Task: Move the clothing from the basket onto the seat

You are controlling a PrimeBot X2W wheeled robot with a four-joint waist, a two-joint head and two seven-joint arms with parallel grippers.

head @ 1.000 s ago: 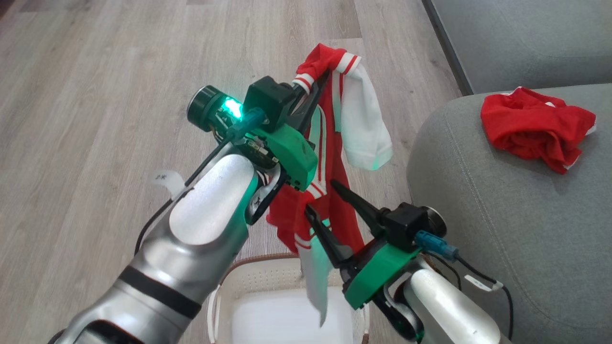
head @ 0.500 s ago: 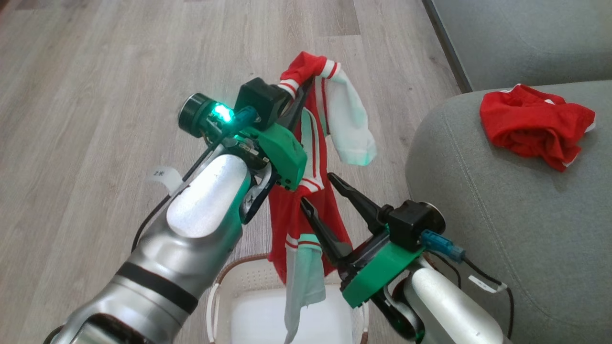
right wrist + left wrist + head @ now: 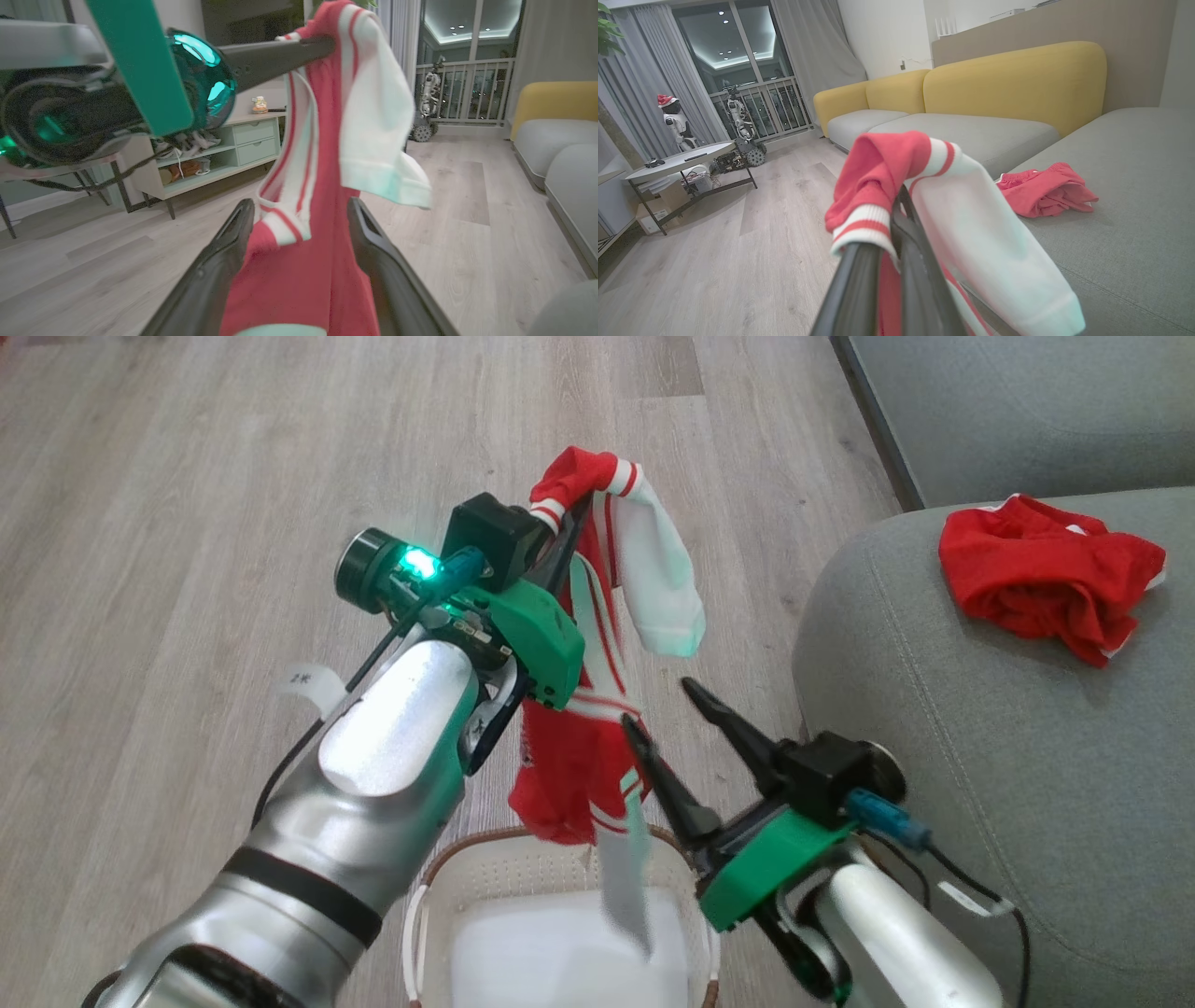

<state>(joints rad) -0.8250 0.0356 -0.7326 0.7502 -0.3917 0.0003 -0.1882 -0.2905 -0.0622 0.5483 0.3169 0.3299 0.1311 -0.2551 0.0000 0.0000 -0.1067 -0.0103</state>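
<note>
- The left fingers (image 3: 563,546) are pinching shut on the striped cuff or hem of the red jersey (image 3: 560,775), upper centre of the head view, so it is hanging full length.
- The right fingers (image 3: 665,782) are standing wide apart at lower centre, gripping nothing. In the right wrist view the hanging cloth is falling between them, probably so they can steady it.
- The jersey's pale tail is dangling over the basket (image 3: 523,877) at the bottom edge; whether it is clearing the rim, I cannot tell.
- The other red garment (image 3: 1046,569) is lying crumpled on the seat (image 3: 934,756), upper right, seemingly already delivered.

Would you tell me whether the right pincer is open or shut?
Open: the right pincer shows its two fingers spread well apart.
</note>
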